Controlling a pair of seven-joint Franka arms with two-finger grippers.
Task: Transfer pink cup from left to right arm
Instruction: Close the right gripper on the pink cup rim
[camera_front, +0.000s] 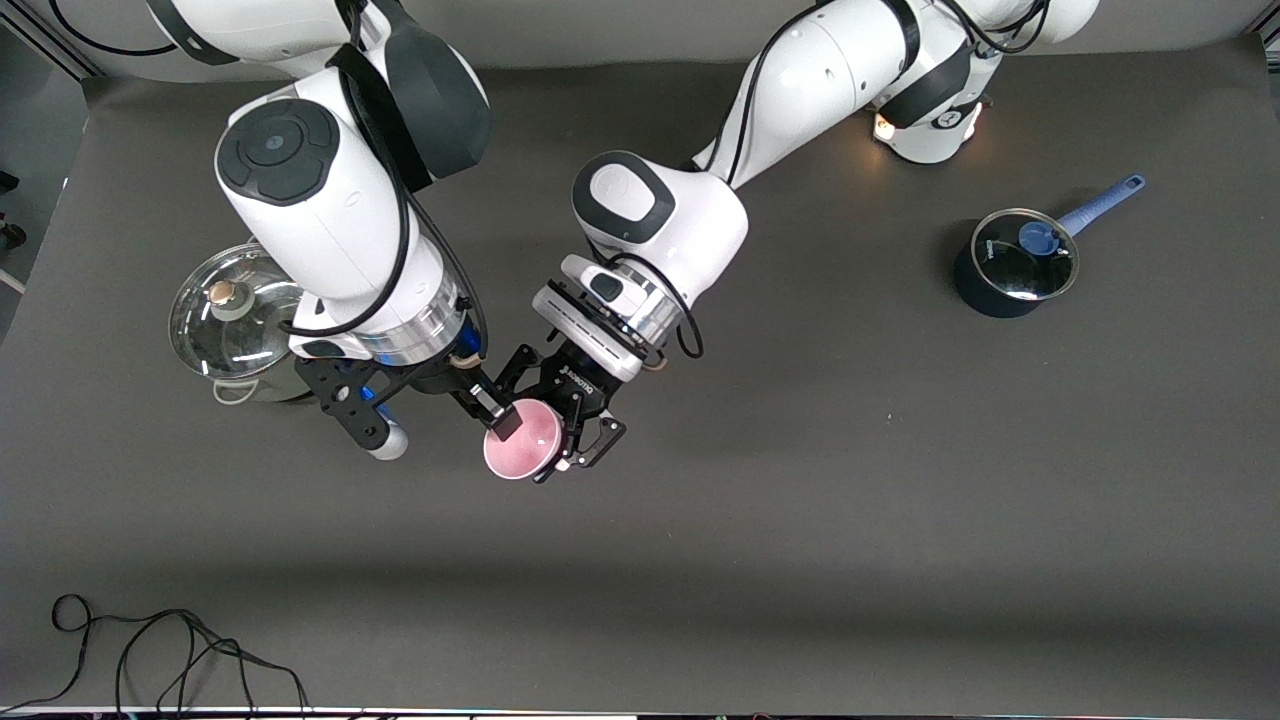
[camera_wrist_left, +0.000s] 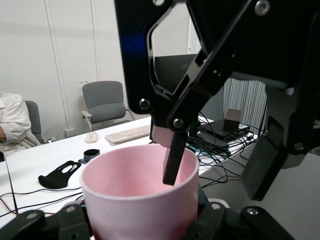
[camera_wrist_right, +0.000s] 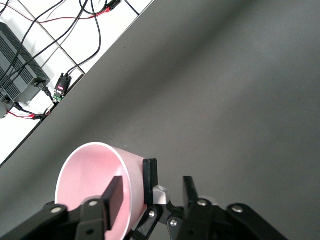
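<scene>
This is a robotics lab set up inside an office: two white arms bolted at a table covered in dark grey sheet, and past it white desks with a keyboard, a grey office chair, tangled cables, and a seated person at the edge
</scene>
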